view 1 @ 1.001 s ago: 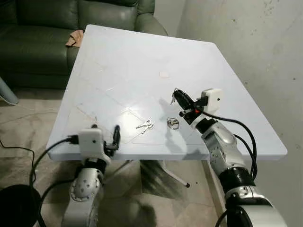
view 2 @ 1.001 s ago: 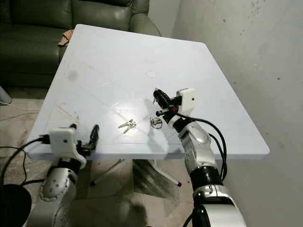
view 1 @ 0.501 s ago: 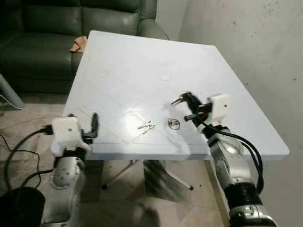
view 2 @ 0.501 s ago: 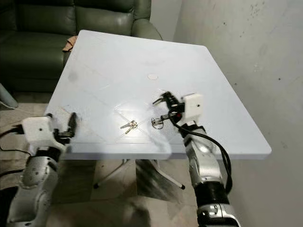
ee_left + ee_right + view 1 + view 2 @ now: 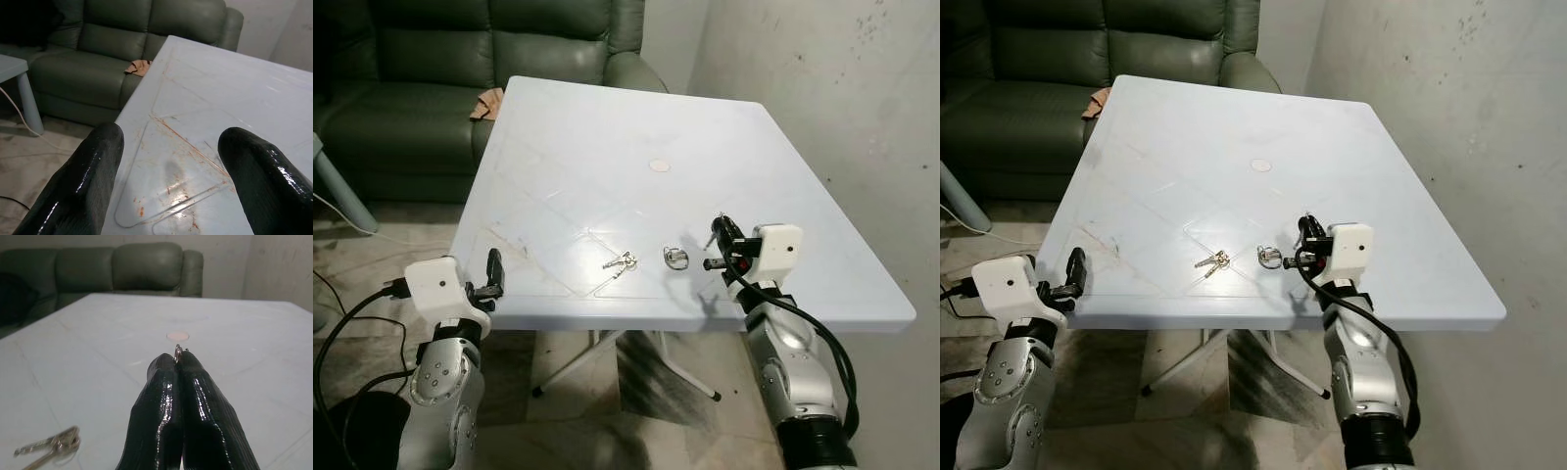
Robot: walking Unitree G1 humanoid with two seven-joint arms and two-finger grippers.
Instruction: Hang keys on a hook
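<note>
One white plastic square table (image 5: 607, 127) stands before one dark green leather sofa (image 5: 421, 69); a grey plaster wall (image 5: 842, 88) runs along the robot's right. A small tan cloth (image 5: 487, 102) lies on the sofa just beside the table's far left corner. One round pale cap (image 5: 659, 165) sits at the table's centre.

Keys counted — two groups on the tabletop, near the front edge:
1. One bunch of silver keys (image 5: 619, 261), lying flat, apart from both grippers.
2. One separate silver ring-shaped metal piece (image 5: 675, 258), lying flat just to the right of the bunch, between it and the right gripper; whether keys hang on it cannot be made out.

A third item: one small silver key ring (image 5: 177, 353) pokes out from the tips of the right gripper (image 5: 718, 243). The right gripper's two black fingers (image 5: 166, 396) are pressed together with no gap, pinching this ring. It is held above the table near the front right, fingers pointing toward the table's centre. In the right wrist view the bunch of silver keys shows on the tabletop off to one side of the fingers.

The left gripper (image 5: 493, 275) sits at the table's front left corner — level with the edge, touching nothing. Its two black fingers (image 5: 88, 181) are spread wide apart, nothing between them.
</note>
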